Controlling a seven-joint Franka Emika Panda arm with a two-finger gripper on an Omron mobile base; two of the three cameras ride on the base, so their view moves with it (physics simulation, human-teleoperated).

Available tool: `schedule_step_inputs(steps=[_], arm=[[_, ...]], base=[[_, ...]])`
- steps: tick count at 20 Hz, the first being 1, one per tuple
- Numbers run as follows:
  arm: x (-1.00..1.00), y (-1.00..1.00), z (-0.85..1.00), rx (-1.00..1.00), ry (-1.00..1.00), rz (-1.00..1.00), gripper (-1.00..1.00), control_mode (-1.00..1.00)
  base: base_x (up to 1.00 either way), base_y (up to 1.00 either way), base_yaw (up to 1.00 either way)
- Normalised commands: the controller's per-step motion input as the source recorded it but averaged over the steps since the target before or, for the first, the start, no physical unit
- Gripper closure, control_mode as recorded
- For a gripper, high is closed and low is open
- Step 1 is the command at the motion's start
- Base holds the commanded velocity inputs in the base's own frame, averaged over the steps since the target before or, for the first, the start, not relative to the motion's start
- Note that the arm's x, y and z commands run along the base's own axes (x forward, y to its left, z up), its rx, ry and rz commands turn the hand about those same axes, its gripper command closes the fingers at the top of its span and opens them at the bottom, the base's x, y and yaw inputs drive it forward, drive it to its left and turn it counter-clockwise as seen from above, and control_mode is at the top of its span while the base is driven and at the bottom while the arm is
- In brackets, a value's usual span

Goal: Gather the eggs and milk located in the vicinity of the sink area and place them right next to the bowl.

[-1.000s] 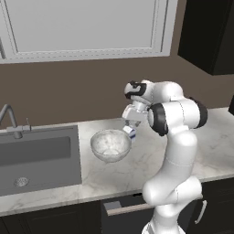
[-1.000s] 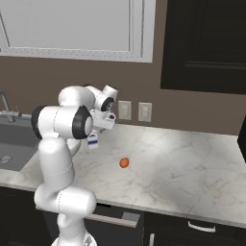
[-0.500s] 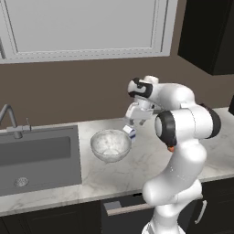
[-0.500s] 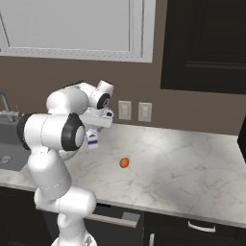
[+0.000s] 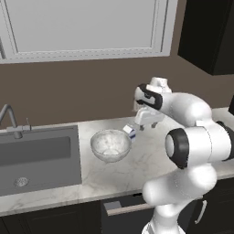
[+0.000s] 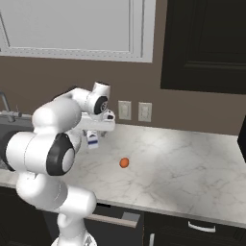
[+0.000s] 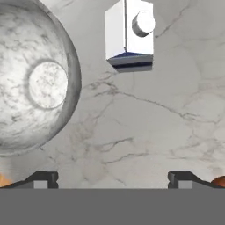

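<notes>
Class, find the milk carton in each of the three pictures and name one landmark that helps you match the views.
Left base view: the milk carton stands on the counter just right of the bowl, below the end effector.
Right base view: centre-left, near the back wall, partly behind the arm.
Hand view: top centre, seen from above, the bowl to its left.
Landmark shared by the left base and hand views: the bowl.

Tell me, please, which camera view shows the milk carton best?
The hand view: the milk carton stands whole and unblocked on the counter beside the bowl. In the left base view the carton is partly behind the bowl; in the right base view it is small, under the arm.
</notes>
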Motion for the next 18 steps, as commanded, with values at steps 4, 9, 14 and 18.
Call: schedule_step_inputs(steps=[4,9,14,18], arm=[[-0.31,-0.69,0.03,-0.01,0.00,-0.11,-1.00,-1.00],[-0.16,-0.61,-0.08,0.00,0.08,-0.10,-1.00,-1.00],[0.00,-0.35,-0.02,-0.02,0.06,-0.04,-1.00,-1.00],[0.06,-0.11,0.00,-0.16,0.15,-0.02,-1.00,-1.00]], base=[[0.00,0.00,0.00],[0.00,0.00,0.00],[0.00,0.00,0.00],[0.00,0.00,0.00]])
